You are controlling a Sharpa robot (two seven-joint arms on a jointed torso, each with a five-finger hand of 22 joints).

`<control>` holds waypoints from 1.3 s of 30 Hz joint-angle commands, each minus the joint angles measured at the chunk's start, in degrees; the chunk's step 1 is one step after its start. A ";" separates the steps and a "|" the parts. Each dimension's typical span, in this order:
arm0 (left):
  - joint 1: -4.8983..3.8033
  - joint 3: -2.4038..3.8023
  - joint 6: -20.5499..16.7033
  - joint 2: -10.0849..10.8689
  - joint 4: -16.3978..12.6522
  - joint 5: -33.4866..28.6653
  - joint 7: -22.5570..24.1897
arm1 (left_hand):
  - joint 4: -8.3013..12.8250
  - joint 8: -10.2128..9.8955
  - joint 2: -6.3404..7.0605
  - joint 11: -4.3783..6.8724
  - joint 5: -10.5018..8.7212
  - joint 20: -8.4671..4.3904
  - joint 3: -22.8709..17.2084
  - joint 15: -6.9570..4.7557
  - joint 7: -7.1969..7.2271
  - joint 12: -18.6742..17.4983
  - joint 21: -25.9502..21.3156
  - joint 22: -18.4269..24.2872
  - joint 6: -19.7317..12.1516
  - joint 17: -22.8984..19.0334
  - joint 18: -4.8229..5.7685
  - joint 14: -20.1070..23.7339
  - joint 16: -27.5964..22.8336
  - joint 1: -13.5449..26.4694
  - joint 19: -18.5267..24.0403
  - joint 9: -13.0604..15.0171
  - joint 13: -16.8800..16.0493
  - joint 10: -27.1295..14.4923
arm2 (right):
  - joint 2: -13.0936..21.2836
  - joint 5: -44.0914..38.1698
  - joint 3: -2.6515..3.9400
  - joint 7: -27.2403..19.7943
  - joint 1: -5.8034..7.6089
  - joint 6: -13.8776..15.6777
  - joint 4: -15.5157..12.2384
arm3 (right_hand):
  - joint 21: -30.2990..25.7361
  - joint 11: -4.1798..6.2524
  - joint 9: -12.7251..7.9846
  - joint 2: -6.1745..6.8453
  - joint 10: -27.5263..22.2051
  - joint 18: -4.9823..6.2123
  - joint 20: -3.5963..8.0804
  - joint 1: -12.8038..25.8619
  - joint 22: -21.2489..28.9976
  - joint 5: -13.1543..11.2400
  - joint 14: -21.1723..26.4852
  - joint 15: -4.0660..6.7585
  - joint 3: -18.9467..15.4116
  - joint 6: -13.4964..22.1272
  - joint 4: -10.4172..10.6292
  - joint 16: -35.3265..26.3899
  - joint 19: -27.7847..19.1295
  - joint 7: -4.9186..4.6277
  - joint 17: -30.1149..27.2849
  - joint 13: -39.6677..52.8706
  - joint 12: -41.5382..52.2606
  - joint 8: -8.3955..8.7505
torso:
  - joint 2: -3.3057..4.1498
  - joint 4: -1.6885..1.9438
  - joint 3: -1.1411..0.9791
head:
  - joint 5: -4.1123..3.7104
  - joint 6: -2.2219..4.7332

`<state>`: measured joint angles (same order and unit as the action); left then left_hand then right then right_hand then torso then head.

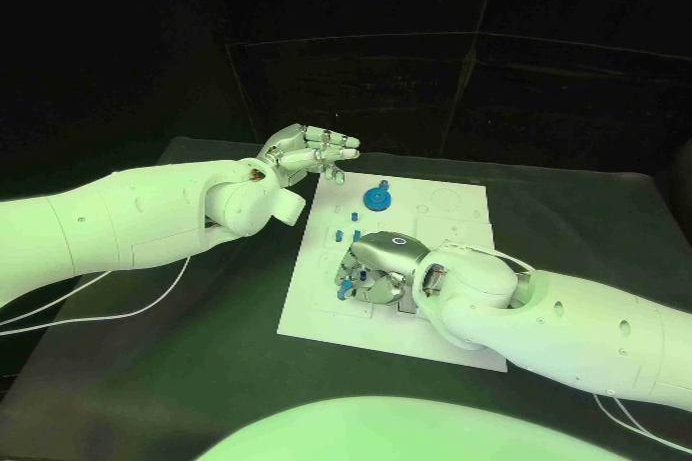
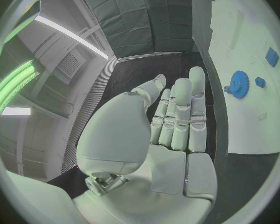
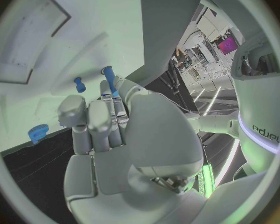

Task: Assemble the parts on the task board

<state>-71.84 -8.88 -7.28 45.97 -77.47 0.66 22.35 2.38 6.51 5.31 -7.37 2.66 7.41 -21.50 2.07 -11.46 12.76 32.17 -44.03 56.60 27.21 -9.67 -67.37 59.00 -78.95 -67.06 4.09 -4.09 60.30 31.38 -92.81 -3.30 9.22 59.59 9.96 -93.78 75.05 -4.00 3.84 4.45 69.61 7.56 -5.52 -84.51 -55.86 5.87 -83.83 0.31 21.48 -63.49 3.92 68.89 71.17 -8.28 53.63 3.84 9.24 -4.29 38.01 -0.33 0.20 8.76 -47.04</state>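
Fingers of the left hand (image 1: 306, 151) lie straight and close together, holding nothing; the hand hangs just off the far left corner of the task board (image 1: 454, 206), palm turned up and away from the parts (parked, I would judge, so the other arm has room). In the left wrist view those fingers (image 2: 180, 114) stand side by side with nothing between them.

Moving right along the board's far edge, a blue gear (image 1: 376, 198) sits on the white plate near that corner, with small blue pegs (image 1: 338, 234) just toward the robot from it. None of these is touched.

Further right and nearer the robot, the right hand (image 1: 378, 271) is down on the board's middle — fingers curled toward the plate among a few blue parts by the left edge. The right wrist view shows its fingers (image 3: 90, 124) drawn together, narrow, with a blue peg (image 3: 108, 77) standing just past the fingertips and a shorter blue piece (image 3: 79, 84) beside it. Whether a fingertip is pinching the peg or only touching it I cannot tell; the hand's low, bent pose suits seating or picking a peg, so the assembly looks partway along.
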 commanded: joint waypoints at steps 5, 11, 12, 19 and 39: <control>-0.10 0.04 0.72 -0.06 -0.02 -0.01 0.22 | -0.02 0.22 -0.22 0.11 0.24 0.16 0.20 -0.01 -0.06 0.40 -0.20 0.05 -0.39 -0.05 -0.76 0.44 0.05 -0.29 0.39 0.04 -0.05 -0.48 | -0.13 -1.07 -0.02 0.16 0.00 -1.29 0.22 | 0.29 -0.10 0.07 0.14 0.08 -1.10 -0.05 0.42 -0.05 -0.24 -0.81 0.30 0.40 -0.14 -0.02 0.32 0.06 -0.15 0.04 -0.06 -0.30 -0.07 | 0.03 0.09 0.01 | 0.02 0.02; -0.10 0.04 0.76 -0.07 0.03 -0.01 0.21 | -0.02 0.22 -0.22 0.11 0.24 0.16 0.20 -0.01 -0.06 0.40 -0.20 0.05 -0.39 -0.05 -0.76 0.44 0.05 -0.29 0.39 0.04 -0.05 -0.48 | -0.30 -1.70 -0.04 0.54 -0.02 -1.36 0.41 | 0.29 -0.09 0.08 0.09 0.12 -1.10 -0.06 0.40 -0.04 -0.23 -0.81 0.31 0.51 -0.17 -0.08 0.33 0.03 -0.13 0.04 -0.06 -0.33 -0.06 | 0.00 0.04 0.01 | 0.07 -0.03; -0.10 0.04 0.76 -0.07 0.03 -0.01 0.20 | -0.02 0.22 -0.22 0.11 0.24 0.16 0.20 -0.01 -0.06 0.40 -0.20 0.05 -0.39 -0.05 -0.76 0.44 0.05 -0.29 0.39 0.04 -0.05 -0.48 | -0.34 -1.78 -0.04 0.58 -0.03 -1.40 0.42 | 0.29 -0.09 0.08 0.09 0.12 -1.10 -0.06 0.40 -0.04 -0.23 -0.81 0.31 0.51 -0.17 -0.08 0.33 0.03 -0.13 0.04 -0.06 -0.33 -0.06 | 0.00 0.04 0.01 | 0.07 -0.03; -0.10 0.04 0.79 -0.17 0.09 -0.01 0.17 | -0.02 0.22 -0.22 0.11 0.24 0.16 0.20 -0.01 -0.06 0.40 -0.20 0.05 -0.39 -0.05 -0.76 0.44 0.05 -0.29 0.39 0.04 -0.05 -0.48 | -0.91 -3.21 -1.14 1.66 -0.09 -2.07 0.55 | 0.20 -0.29 -0.02 0.41 -0.26 -1.04 -0.12 0.78 0.26 -0.32 -0.70 0.18 0.73 0.33 -0.16 0.23 -0.25 -0.37 -0.23 -0.11 -0.78 0.31 | -0.02 0.05 0.04 | 0.05 0.10; -0.10 0.04 1.05 -0.33 0.22 -0.01 -0.07 | -0.03 0.26 -0.24 0.10 0.24 0.17 0.26 0.00 -0.07 0.47 -0.23 0.07 -0.44 -0.08 -0.75 0.47 0.06 -0.24 0.40 0.04 -0.05 -0.55 | -1.47 -3.91 -2.12 2.82 -0.10 0.97 1.05 | -1.72 -2.35 -0.23 2.99 -5.52 -0.26 -1.66 3.73 4.39 -0.10 0.11 -1.52 1.10 6.35 0.30 -0.49 -3.30 -2.24 -1.91 -0.23 -3.60 0.87 | -0.02 0.04 0.00 | 0.07 0.28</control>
<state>-71.84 -8.88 -7.03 45.70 -77.25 0.66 22.22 2.38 6.50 5.31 -7.16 2.66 7.41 -21.50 2.07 -11.46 13.09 32.18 -44.05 56.61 27.22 -9.67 -67.37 59.02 -78.95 -67.06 4.09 -4.09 60.09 29.90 -96.25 -5.31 11.38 59.55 9.51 -92.72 73.60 -6.35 3.67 7.22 64.51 7.57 -7.26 -81.09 -51.65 5.87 -83.81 -0.75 22.37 -57.49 4.00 68.67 68.34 -10.52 51.79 3.71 5.89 -3.77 38.00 -0.29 0.21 8.86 -46.82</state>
